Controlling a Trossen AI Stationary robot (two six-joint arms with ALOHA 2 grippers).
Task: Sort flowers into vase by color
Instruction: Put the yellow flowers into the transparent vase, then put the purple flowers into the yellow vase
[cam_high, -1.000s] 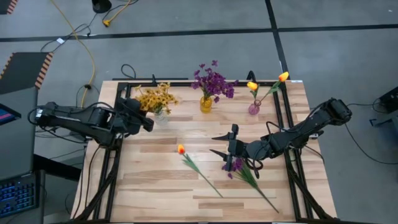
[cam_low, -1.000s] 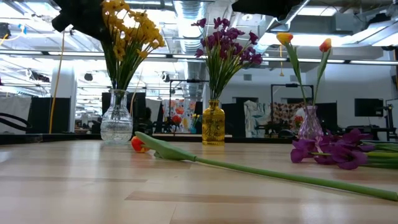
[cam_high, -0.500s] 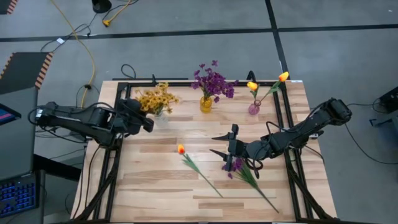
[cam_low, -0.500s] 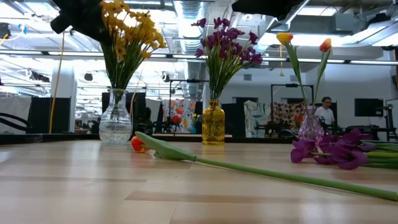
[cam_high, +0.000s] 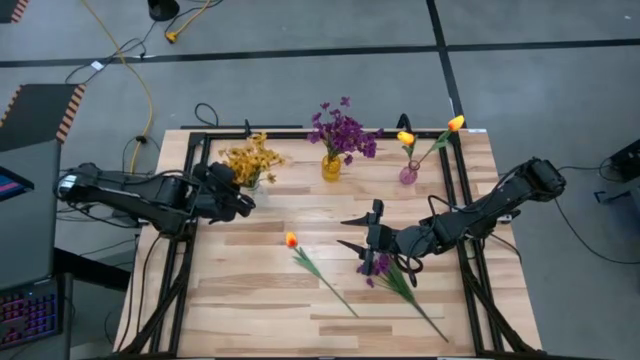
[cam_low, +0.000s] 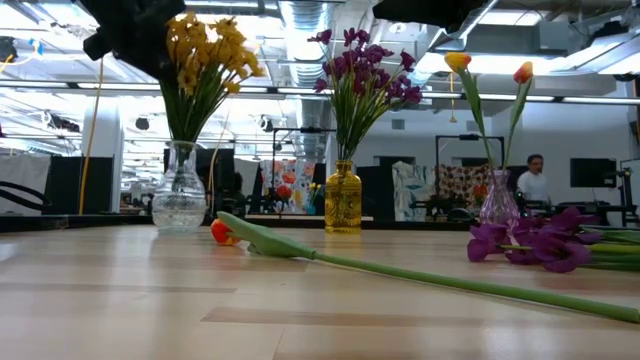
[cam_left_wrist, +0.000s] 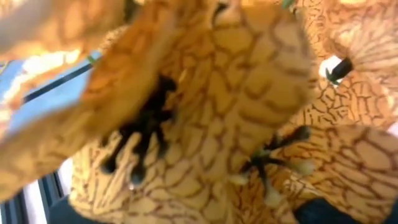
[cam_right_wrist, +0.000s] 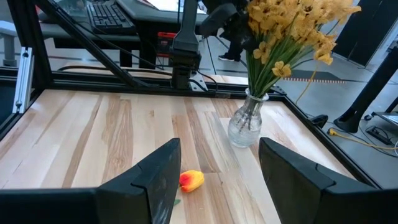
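The yellow bunch (cam_high: 249, 160) (cam_low: 205, 60) stands in a clear vase (cam_low: 178, 201) (cam_right_wrist: 245, 127) at the far left. My left gripper (cam_high: 238, 203) sits right beside its blossoms, which fill the left wrist view (cam_left_wrist: 205, 112) and hide the fingers. My right gripper (cam_high: 356, 233) (cam_right_wrist: 217, 186) is open above the table's middle, touching nothing. An orange tulip (cam_high: 291, 240) (cam_right_wrist: 191, 180) lies on the table in front of it. A purple bunch (cam_high: 378, 266) (cam_low: 540, 240) lies below the right gripper, its stem reaching the near right.
An amber vase (cam_high: 331, 166) (cam_low: 343, 200) holds purple flowers at the far middle. A small pink vase (cam_high: 408, 175) (cam_low: 497, 205) holds two tulips at the far right. A black frame (cam_high: 195, 140) borders the table. A person (cam_low: 535, 180) stands far off in the room.
My left gripper has moved down a little, beside the yellow bunch. The clear vase with the yellow bunch has slid slightly toward the table's left. The right arm has kept still.
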